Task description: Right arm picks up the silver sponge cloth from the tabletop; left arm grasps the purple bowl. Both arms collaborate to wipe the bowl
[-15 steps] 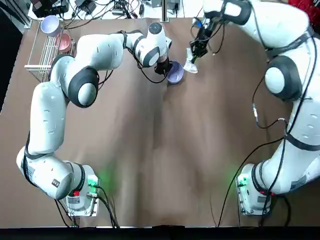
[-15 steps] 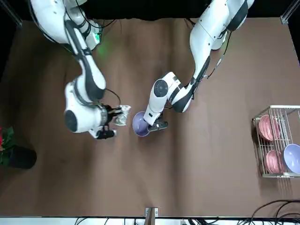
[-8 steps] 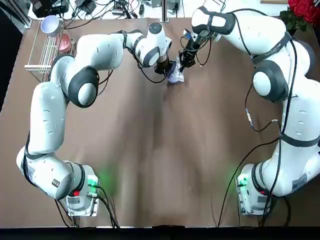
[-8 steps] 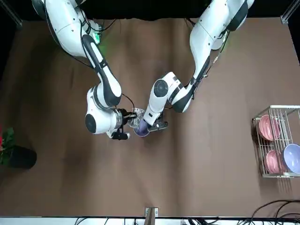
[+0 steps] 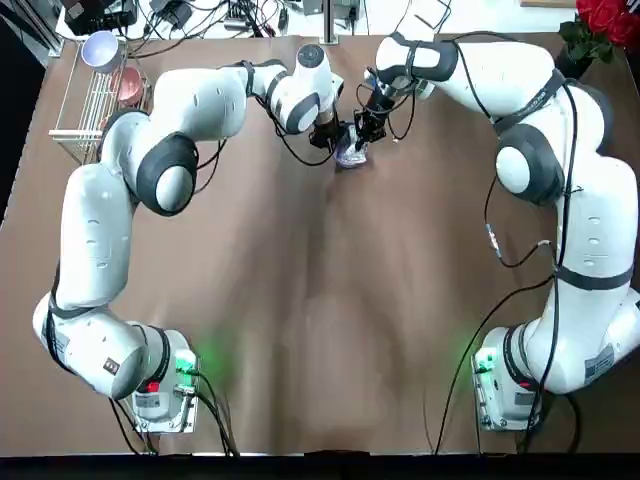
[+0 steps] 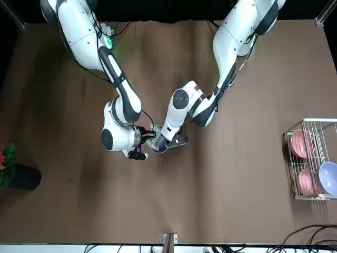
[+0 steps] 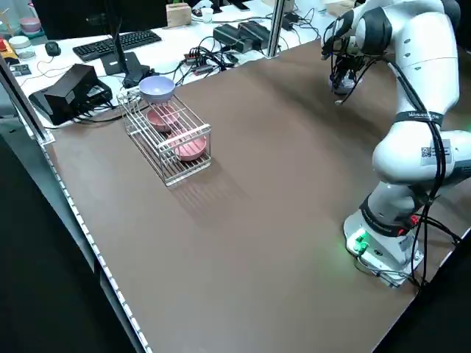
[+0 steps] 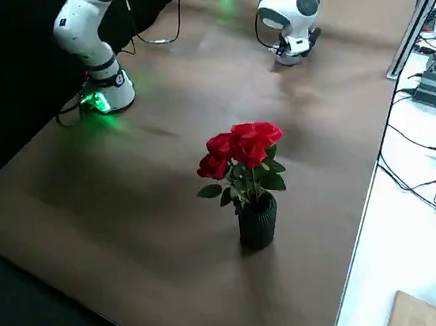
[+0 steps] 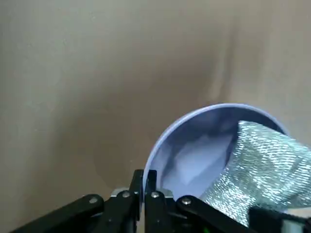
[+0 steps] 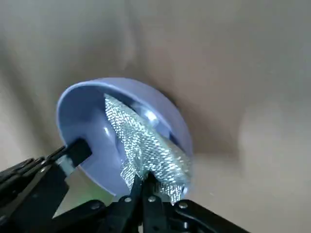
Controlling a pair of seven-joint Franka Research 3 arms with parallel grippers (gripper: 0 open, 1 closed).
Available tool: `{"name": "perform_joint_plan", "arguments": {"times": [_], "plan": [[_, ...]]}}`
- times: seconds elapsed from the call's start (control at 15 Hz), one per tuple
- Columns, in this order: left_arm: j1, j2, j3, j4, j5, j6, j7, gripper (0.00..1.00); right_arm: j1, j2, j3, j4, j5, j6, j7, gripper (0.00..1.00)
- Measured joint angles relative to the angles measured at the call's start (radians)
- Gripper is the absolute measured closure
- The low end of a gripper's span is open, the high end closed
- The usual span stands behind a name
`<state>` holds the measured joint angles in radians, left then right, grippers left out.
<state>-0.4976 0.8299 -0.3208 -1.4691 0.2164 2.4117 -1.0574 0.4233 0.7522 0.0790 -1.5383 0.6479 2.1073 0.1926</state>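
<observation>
One wide matte brown surface [image 5: 300, 400]: lying beneath the work; whether the bowl is touching it or hanging just above, I cannot tell.
Right arm, white and jointed with grey joint caps [image 5: 595, 215]: reaching in from its own side; over the last second it is closing the gap to the bowl, and the two arms are now meeting.
Left arm, white and jointed [image 5: 95, 235]: holding its pose through the same second, apparently serving as the steady clamp.
Purple bowl, round, pale lavender and glossy [image 9: 189, 167]: sitting between the two wrists, its mouth partly covered by the cloth.
Right gripper, dark and slim [image 10: 145, 178]: pinching the cloth, fingers together on its bunched end, close to the bowl's rim.
Left gripper, dark and slim [image 9: 145, 174]: clamping the bowl's rim, one finger on either side of the wall.
Silver sponge cloth, shiny and wrinkly [image 10: 141, 145]: dangling just beside the bowl a second ago, now reaching inside it. The task is likely passing from approach to wiping; the next move is calling for light pressure along the inner wall, without twisting the rim loose.
</observation>
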Motion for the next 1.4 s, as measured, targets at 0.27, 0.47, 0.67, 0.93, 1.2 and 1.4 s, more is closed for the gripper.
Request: {"name": "perform_joint_plan", "arguments": {"times": [0.27,0.47,0.67,0.93,1.2,1.4], "plan": [[-0.002,0.000,-0.001,0.000,0.000,-0.001,0.000,0.95,0.022,0.024,0.000,0.002,0.025,0.008,0.021,0.98],[-0.001,0.001,-0.001,-0.001,0.000,-0.010,0.001,0.95,0.043,0.035,-0.003,0.004,0.043,0.016,0.045,0.98],[0.000,0.000,-0.001,-0.001,0.000,-0.013,0.001,0.95,0.046,0.037,-0.005,0.007,0.045,0.017,0.053,0.98],[0.000,0.000,-0.001,-0.001,0.000,-0.013,0.001,0.95,0.046,0.038,-0.007,0.011,0.052,0.019,0.056,0.98],[0.000,0.001,0.000,0.002,0.000,-0.012,0.000,0.95,0.044,0.038,-0.013,0.048,0.056,0.022,0.090,0.98],[0.001,0.001,0.001,0.003,0.000,-0.010,0.000,0.95,0.042,0.038,-0.021,0.065,0.056,0.022,0.092,0.98]]}}
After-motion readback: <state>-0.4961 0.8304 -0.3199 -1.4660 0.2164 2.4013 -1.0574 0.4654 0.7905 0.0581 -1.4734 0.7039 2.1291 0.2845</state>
